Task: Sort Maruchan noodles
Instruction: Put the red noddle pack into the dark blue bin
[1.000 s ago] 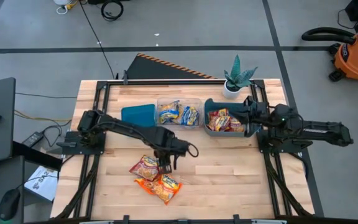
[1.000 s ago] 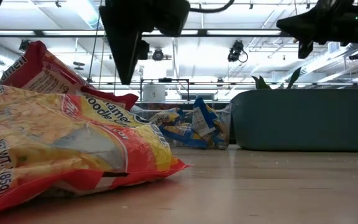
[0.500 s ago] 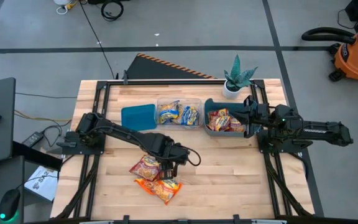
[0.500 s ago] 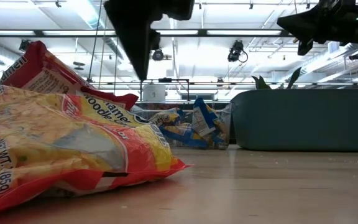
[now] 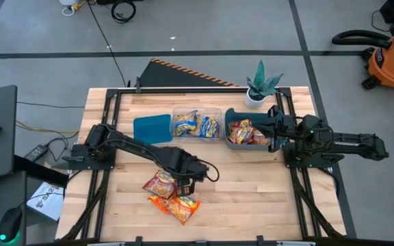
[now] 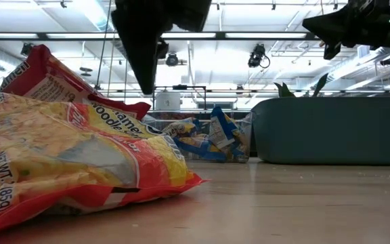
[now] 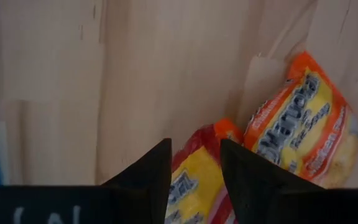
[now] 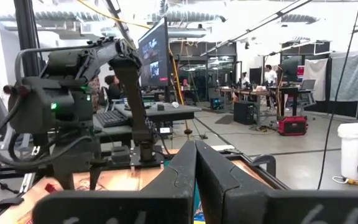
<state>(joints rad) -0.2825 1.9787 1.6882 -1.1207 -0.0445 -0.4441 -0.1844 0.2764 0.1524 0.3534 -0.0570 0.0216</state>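
Two Maruchan packets lie flat on the table near its near edge: a red-pink-and-yellow one (image 5: 159,182) and an orange-red one (image 5: 178,205), large in the low view (image 6: 59,163). My left gripper (image 5: 183,183) (image 7: 195,168) hangs open above them, fingers pointing down, touching none; a red-and-yellow packet (image 7: 194,186) shows between its fingers, an orange one (image 7: 303,134) beside. Blue-and-yellow packets (image 5: 197,125) fill the clear bin; red ones (image 5: 245,132) fill the teal bin (image 6: 330,129). My right gripper (image 5: 273,134) (image 8: 196,163) is shut, held over the teal bin's right end.
A teal lid (image 5: 152,127) lies flat left of the clear bin (image 5: 219,109). A potted plant (image 5: 260,85) stands at the far right corner. Bare wood (image 5: 252,184) stretches right of the loose packets. The room beyond holds desks, screens and people.
My left gripper has moved a little toward the table's near edge and now stands over the loose packets. The packets and my right arm have kept still.
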